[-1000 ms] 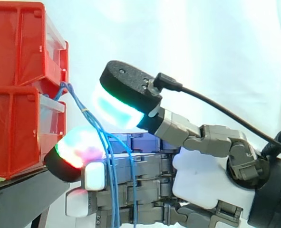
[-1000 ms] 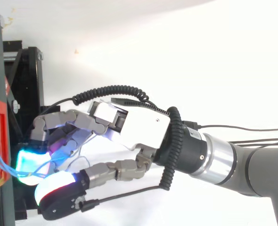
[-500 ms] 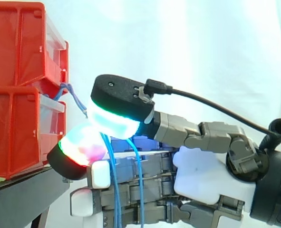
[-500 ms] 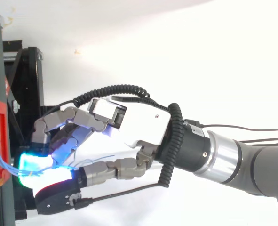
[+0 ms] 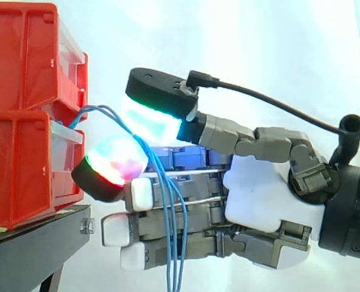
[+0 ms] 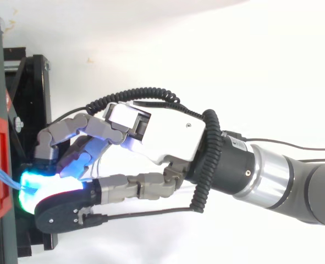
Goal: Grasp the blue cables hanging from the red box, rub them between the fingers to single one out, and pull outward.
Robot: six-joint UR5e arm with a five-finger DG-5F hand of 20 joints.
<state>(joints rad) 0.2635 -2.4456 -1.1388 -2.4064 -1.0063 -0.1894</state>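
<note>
We see the hand (image 5: pixel 265 201) pinching several blue cables (image 5: pixel 175 255) between its glowing thumb and finger pads (image 5: pixel 116 161), just beside the red box (image 5: pixel 21 164). Grasping seems done; singling-out and pulling remain.

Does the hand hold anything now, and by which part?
The hand pinches the blue cables near their upper end, close beside the red box.

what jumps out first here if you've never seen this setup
First comes the hand in the middle, its fingertips glowing red, green and cyan as they pinch thin blue cables. The cables arc out of the stacked red bins at the left of the side view and hang down across the other fingers.
</note>
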